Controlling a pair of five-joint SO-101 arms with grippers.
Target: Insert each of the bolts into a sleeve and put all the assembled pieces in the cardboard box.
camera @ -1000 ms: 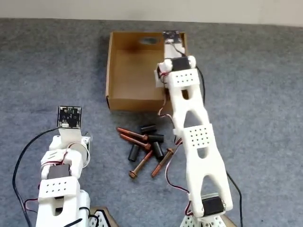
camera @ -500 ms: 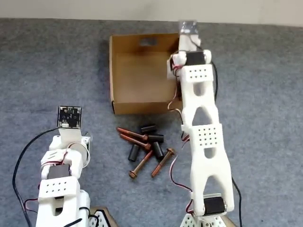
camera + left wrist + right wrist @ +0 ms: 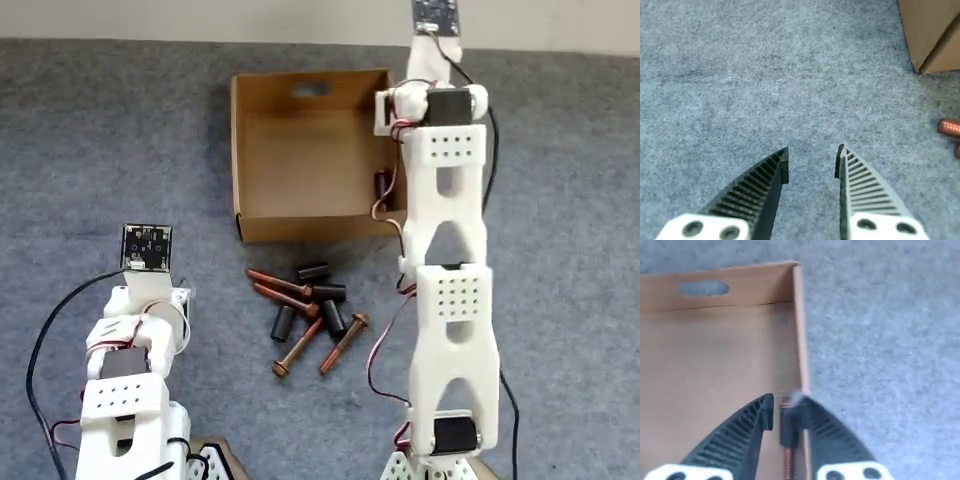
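Bolt-in-sleeve piece [image 3: 788, 427], copper shank in a black tube, is seen inside the brown cardboard box [image 3: 300, 225], close along its right wall. Right claw [image 3: 786, 400] is held over it, jaws parted slightly, not clamped. Left claw [image 3: 811, 160] is parked near-left over grey carpet [image 3: 100, 130], jaws apart. Loose copper bolts [image 3: 300, 347] and black sleeves [image 3: 313, 271] are heaped just near of the box.

The sleeved bolt [image 3: 788, 426], low in the right wrist view, is blurred and cut by the edge. The right arm [image 3: 455, 330] hides the right wall of the box [image 3: 300, 225]. A loose bolt [image 3: 950, 127] is cut by the left wrist view's right edge.
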